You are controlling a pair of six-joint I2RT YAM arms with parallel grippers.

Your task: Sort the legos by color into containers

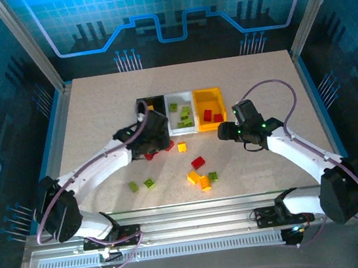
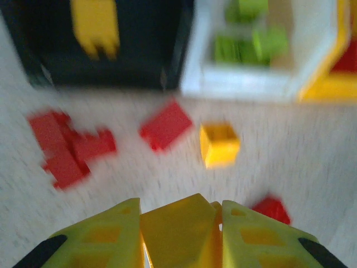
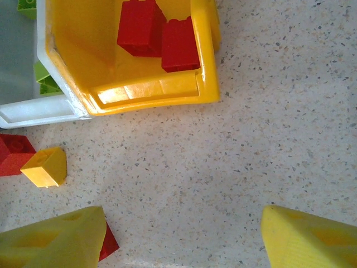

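Note:
My left gripper (image 2: 179, 206) is shut on a yellow lego (image 2: 178, 229), held low over the table just in front of the black container (image 2: 145, 50), where another yellow lego (image 2: 96, 25) lies. Red legos (image 2: 67, 148) and a yellow one (image 2: 219, 144) lie loose below it. The white container (image 1: 180, 110) holds green legos (image 2: 248, 44). Two red legos (image 3: 159, 33) sit in the yellow container (image 3: 150, 92). My right gripper (image 3: 184, 234) stands open over bare table in front of that container, nothing between its fingers.
More loose legos lie toward the near edge: a red one (image 1: 198, 162), two green ones (image 1: 134, 187), an orange cluster (image 1: 199, 179) and a green one (image 1: 213, 176). A yellow lego (image 3: 46, 166) and a red one (image 3: 14, 153) lie left of my right gripper.

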